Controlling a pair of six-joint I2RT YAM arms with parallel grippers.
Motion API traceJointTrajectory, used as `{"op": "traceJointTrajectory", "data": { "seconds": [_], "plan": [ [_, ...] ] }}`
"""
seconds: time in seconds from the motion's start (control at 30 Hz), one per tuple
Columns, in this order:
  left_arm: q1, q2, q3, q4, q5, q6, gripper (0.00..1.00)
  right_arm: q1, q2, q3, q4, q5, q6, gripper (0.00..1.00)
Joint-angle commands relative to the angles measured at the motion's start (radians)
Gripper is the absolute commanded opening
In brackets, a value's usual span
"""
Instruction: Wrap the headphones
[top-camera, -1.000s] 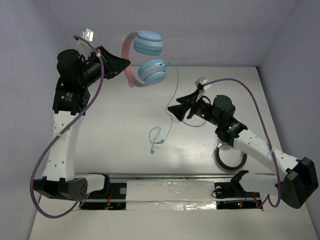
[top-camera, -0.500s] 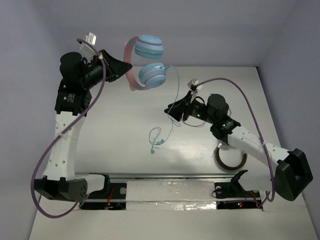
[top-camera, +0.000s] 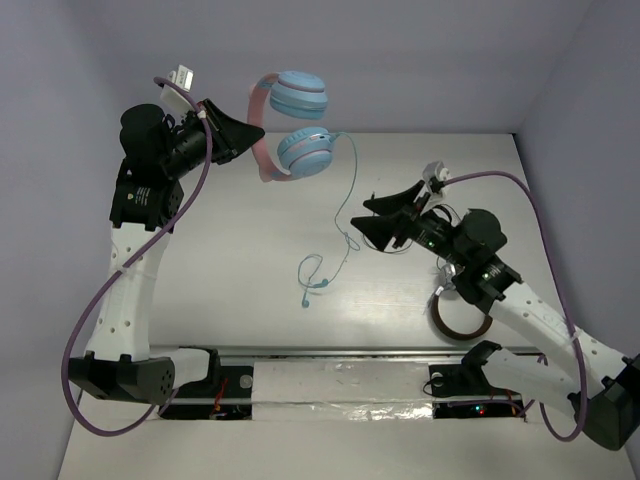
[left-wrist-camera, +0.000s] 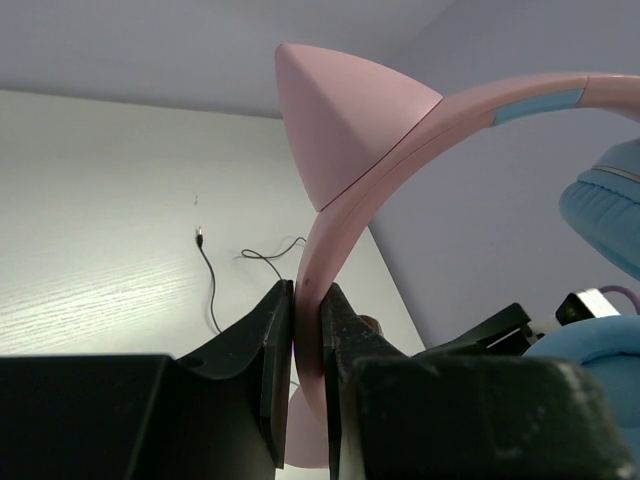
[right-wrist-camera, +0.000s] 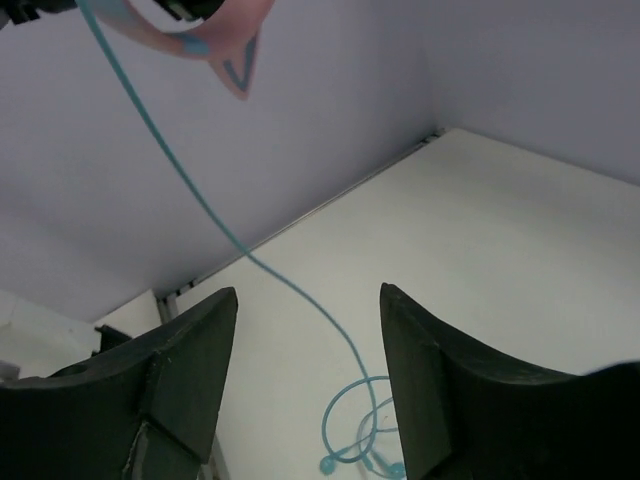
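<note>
**Top view.** Headphones (top-camera: 292, 122) hang in the air above the surface (top-camera: 220, 260), earcups stacked one over the other. The pink headband (top-camera: 262, 150) is turned toward the left tool (top-camera: 250, 130).

**L. wrist view.** The left tool is narrow, with both fingers (left-wrist-camera: 272, 360) pressed on the headband just below its pointed ear (left-wrist-camera: 340, 110). A black cable (left-wrist-camera: 215, 290) lies on the surface beyond the headphones.

**Cable.** The blue cable (top-camera: 350, 190) leaves the lower earcup and drops down-right of the headphones. It ends in a loose loop w/ plug on the surface below them.

**Right tool.** The right tool (top-camera: 359, 214) sits below-right of the headphones, just beside the hanging cable and apart from it. In the R. wrist view it is spread wide and holds nothing, and the cable crosses ahead of the gap.

**Other.** A tape roll (top-camera: 462, 318) lies on the surface farther from the headphones, past the right tool.
</note>
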Motion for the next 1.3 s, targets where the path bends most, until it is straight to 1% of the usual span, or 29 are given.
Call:
{"op": "traceJointTrajectory", "data": {
  "seconds": [0.0,0.1,0.2,0.3,0.4,0.43,0.5,0.53,0.6,0.63,0.67,0.7,0.73,0.77,0.8,0.83,0.87,0.9,0.93,0.97,1.0,1.03,1.07,1.1,1.2,1.27],
  "plan": [
    [0.007,-0.037,0.004,0.118,0.022,-0.034,0.00,0.014,0.051,0.022,-0.056,-0.111,-0.027,0.67],
    [0.007,-0.041,-0.003,0.120,0.025,-0.038,0.00,0.014,0.103,0.028,-0.026,-0.096,-0.044,0.71],
    [0.007,-0.043,-0.008,0.118,0.028,-0.038,0.00,0.014,0.157,0.065,-0.030,-0.119,-0.070,0.72],
    [0.007,-0.041,-0.014,0.120,0.034,-0.040,0.00,0.014,0.232,0.102,0.007,-0.153,-0.076,0.71],
    [0.007,-0.041,-0.008,0.118,0.034,-0.038,0.00,0.014,0.300,0.121,0.048,-0.155,-0.075,0.61],
    [0.007,-0.038,-0.007,0.117,0.033,-0.037,0.00,0.014,0.314,0.119,0.079,-0.147,-0.070,0.52],
    [0.007,-0.035,-0.007,0.114,0.022,-0.031,0.00,0.014,0.334,0.108,0.105,-0.151,-0.055,0.41],
    [0.007,-0.034,-0.007,0.103,0.014,-0.025,0.00,0.014,0.334,0.093,0.157,-0.156,-0.024,0.27],
    [0.007,-0.034,-0.013,0.097,-0.038,-0.008,0.00,0.014,0.320,0.041,0.191,-0.150,0.010,0.20],
    [0.007,-0.037,-0.017,0.100,-0.064,-0.003,0.00,0.014,0.314,0.026,0.185,-0.138,0.042,0.11],
    [0.007,-0.041,-0.026,0.100,-0.100,0.003,0.00,0.014,0.306,0.019,0.147,-0.088,0.050,0.05],
    [0.007,-0.049,-0.034,0.100,-0.174,0.018,0.00,0.045,0.288,0.039,0.078,-0.042,0.051,0.00],
    [0.007,-0.052,-0.039,0.095,-0.214,0.030,0.00,0.062,0.280,0.054,-0.068,0.012,0.039,0.00],
    [0.007,-0.053,-0.043,0.083,-0.260,0.064,0.00,0.097,0.270,0.073,-0.144,0.102,0.024,0.00],
    [0.007,-0.053,-0.045,0.069,-0.336,0.087,0.00,0.114,0.256,0.090,-0.221,0.152,0.002,0.00],
    [0.007,-0.052,-0.045,0.036,-0.369,0.107,0.00,0.125,0.222,0.119,-0.352,0.213,0.002,0.00],
    [0.007,-0.057,-0.060,0.022,-0.418,0.122,0.00,0.125,0.202,0.130,-0.414,0.314,0.010,0.00],
    [0.007,-0.061,-0.075,0.014,-0.432,0.136,0.00,0.125,0.182,0.140,-0.474,0.359,0.010,0.00],
    [0.007,-0.072,-0.094,0.002,-0.444,0.158,0.00,0.125,0.149,0.172,-0.580,0.434,0.010,0.00],
    [-0.010,-0.086,-0.135,-0.001,-0.458,0.169,0.00,0.125,0.138,0.197,-0.637,0.597,0.008,0.00],
    [-0.021,-0.118,-0.152,-0.009,-0.484,0.181,0.00,0.125,0.134,0.225,-0.688,0.661,-0.001,0.00],
    [-0.044,-0.135,-0.172,-0.027,-0.548,0.204,0.00,0.125,0.133,0.257,-0.761,0.718,-0.022,0.00],
    [-0.044,-0.145,-0.207,-0.037,-0.567,0.213,0.00,0.125,0.136,0.322,-0.786,0.799,-0.027,0.00],
    [-0.044,-0.162,-0.223,-0.047,-0.575,0.219,0.00,0.125,0.133,0.353,-0.800,0.822,-0.032,0.00],
    [-0.044,-0.181,-0.293,-0.080,-0.564,0.242,0.00,0.125,0.118,0.439,-0.768,0.846,-0.064,0.00],
    [-0.053,-0.184,-0.341,-0.093,-0.540,0.264,0.00,0.125,0.124,0.487,-0.743,0.856,-0.117,0.00]
  ]
}}
